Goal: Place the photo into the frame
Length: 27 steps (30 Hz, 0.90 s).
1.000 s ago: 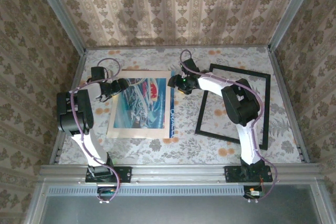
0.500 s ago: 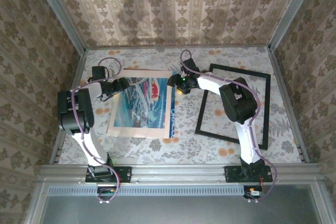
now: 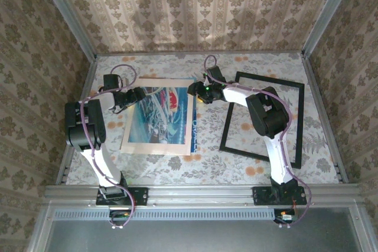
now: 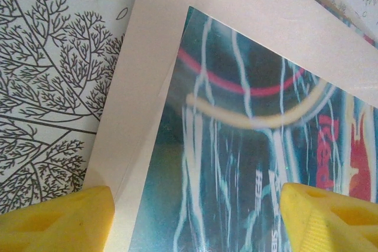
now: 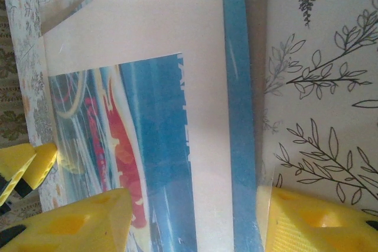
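The photo lies face up on the left half of the table, a blue-teal swirl with red accents and a cream border. A blue strip runs along its right edge. The thin black frame lies flat to the right, apart from the photo. My left gripper hangs low over the photo's far left corner, open, its yellow fingertips straddling the left border. My right gripper stands open over the far right corner, with one fingertip over the print and the other beside the blue strip.
The table has a floral cloth and is walled in by patterned panels at the back and both sides. The inside of the frame shows bare cloth. The left gripper's yellow finger shows across the photo in the right wrist view.
My right gripper has crept slightly inward over the photo's far right corner. The photo and the frame lie where they were.
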Each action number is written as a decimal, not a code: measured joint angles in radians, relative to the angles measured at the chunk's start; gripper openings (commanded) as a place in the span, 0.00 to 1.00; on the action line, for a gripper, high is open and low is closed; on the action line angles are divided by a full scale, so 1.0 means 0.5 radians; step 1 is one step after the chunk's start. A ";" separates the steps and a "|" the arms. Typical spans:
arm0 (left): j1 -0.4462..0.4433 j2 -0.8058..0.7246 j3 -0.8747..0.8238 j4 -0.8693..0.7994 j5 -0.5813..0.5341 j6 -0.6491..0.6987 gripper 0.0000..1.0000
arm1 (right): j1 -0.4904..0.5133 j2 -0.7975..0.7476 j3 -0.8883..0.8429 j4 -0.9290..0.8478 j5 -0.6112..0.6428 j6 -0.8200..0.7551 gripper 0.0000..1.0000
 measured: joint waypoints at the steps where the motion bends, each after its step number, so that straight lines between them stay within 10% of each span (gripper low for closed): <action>1: 0.000 0.001 0.000 0.000 0.000 0.000 0.76 | 0.000 0.000 -0.001 0.001 0.000 -0.006 0.59; 27: -0.001 0.018 0.018 0.001 0.030 0.001 0.76 | 0.010 -0.081 -0.022 -0.099 0.062 -0.311 0.59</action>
